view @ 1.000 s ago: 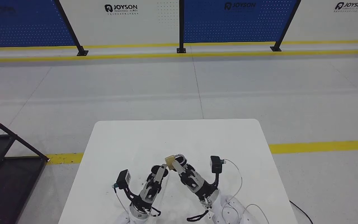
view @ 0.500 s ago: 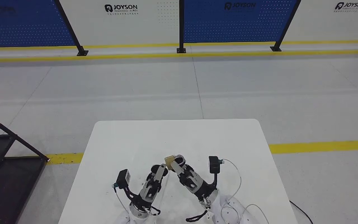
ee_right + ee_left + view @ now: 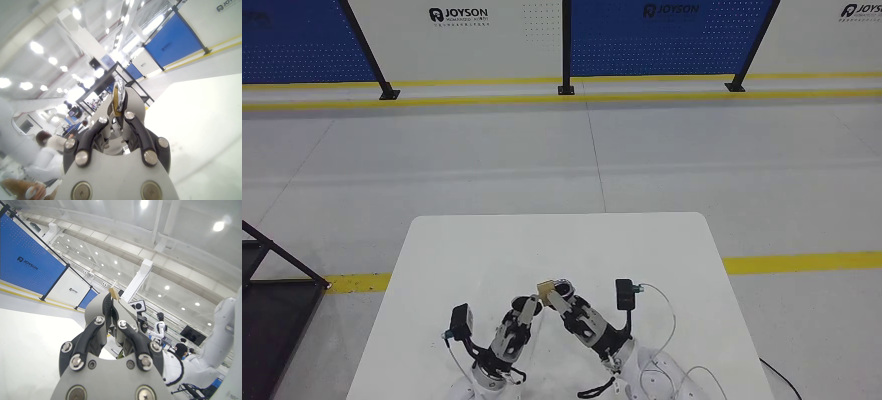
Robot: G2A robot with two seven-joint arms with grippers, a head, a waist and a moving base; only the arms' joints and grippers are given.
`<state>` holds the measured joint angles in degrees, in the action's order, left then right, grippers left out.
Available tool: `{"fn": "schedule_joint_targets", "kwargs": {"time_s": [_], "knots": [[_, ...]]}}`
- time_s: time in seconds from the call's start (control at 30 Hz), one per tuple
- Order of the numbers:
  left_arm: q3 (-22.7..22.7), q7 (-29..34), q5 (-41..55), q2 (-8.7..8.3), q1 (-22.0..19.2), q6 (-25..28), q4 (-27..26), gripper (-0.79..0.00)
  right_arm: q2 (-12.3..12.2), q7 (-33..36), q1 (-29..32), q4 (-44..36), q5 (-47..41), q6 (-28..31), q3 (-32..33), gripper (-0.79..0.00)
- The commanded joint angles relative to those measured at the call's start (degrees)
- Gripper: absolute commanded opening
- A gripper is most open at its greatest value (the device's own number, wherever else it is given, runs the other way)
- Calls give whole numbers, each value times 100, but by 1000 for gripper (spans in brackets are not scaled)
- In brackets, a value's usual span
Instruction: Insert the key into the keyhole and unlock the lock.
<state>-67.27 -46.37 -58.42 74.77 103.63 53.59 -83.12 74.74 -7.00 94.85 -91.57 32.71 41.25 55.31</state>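
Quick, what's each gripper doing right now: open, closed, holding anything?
Left gripper: closed on a small brass piece, apparently the key.
Right gripper: closed on the padlock.

Lit brightly and evenly from overhead by round white ceiling lamps (image 3: pixel 219 226), blown out into haloed blobs in the right wrist view. Washed nearly featureless across the glossy white table top (image 3: pixel 198 117). Sparkling hard on the chrome top of the brass padlock (image 3: pixel 119 92). Bowed at wrist-view edges, as by a fisheye lens.
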Motion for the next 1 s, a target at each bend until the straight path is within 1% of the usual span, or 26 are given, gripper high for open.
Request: {"fn": "schedule_joint_targets", "kwargs": {"time_s": [0.0,0.27,0.63,0.97], "knots": [[15,-96,-165,3,-1,-68,19,-785,-12,40,19,-26,-7,2,24,-785],[82,-429,-645,3,-31,-258,86,-785,-48,187,63,-108,-4,-81,76,-785],[194,-1077,-1390,1,-74,-926,148,-785,-90,343,111,-215,40,-225,114,-785],[277,-1639,-2032,-19,-133,-1703,219,-785,-115,349,147,-281,61,-298,123,-785]]}}
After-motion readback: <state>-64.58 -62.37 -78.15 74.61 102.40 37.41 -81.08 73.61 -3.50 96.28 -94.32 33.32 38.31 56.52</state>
